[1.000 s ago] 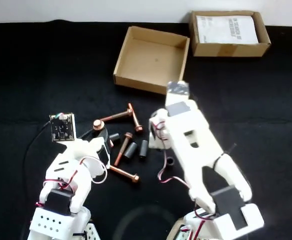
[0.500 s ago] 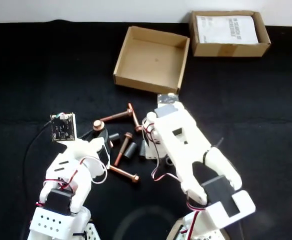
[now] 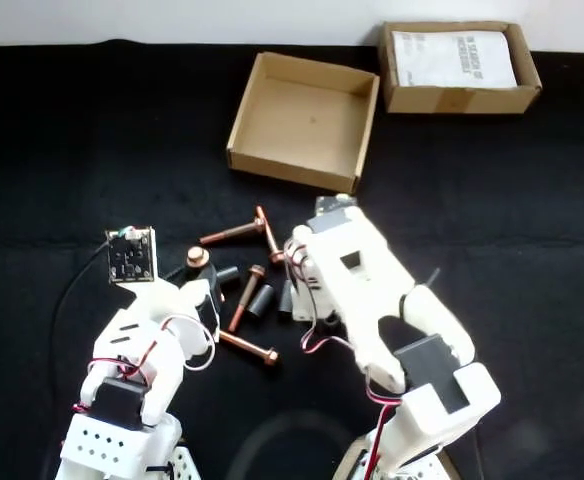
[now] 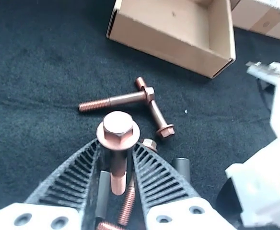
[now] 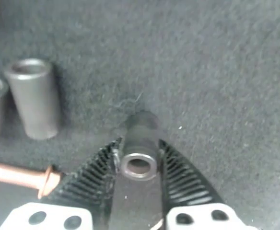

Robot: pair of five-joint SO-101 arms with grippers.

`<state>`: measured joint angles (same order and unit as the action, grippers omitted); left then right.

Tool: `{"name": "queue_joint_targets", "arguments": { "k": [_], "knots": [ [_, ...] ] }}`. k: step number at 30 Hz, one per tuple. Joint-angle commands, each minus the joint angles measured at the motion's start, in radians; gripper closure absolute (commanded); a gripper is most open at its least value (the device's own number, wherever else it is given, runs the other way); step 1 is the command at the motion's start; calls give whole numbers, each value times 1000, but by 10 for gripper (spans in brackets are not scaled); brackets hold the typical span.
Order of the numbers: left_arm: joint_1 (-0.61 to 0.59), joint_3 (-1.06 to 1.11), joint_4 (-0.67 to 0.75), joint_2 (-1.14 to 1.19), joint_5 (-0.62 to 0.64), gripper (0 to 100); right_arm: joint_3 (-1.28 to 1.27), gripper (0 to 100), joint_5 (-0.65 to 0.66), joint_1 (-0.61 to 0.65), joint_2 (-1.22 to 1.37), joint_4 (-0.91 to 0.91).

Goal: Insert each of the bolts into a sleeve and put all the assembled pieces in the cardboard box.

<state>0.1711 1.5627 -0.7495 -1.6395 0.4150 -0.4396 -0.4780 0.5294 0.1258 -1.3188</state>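
Pinching a copper flanged hex bolt (image 4: 117,143) by its shank, the left arm's jaws hold it with the head above them and its long axis across them. The right arm's jaws clamp a dark grey metal sleeve (image 5: 139,165) low over the black surface (image 3: 492,200), bore facing the wrist. Mating probably needs the bolt's threaded end swung toward that bore. The open cardboard box (image 3: 294,168) waits beyond.

Perhaps a lab: black-clothed table (image 3: 532,250)
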Motion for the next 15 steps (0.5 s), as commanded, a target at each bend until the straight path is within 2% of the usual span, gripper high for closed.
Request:
{"name": "queue_joint_targets", "arguments": {
  "k": [1, 9, 12, 15],
  "knots": [
    [-4, -7, 3, 5, -8, 991, 36, 991, -9, -35, 4, 38],
    [-1, -5, 2, 5, -8, 991, 191, 991, 2, -88, 12, 44],
    [-1, -5, 2, 5, -8, 991, 255, 987, 68, -91, 51, 28],
    [-1, -5, 2, 5, -8, 991, 303, 986, 74, -108, 99, -16]
  ]
}}
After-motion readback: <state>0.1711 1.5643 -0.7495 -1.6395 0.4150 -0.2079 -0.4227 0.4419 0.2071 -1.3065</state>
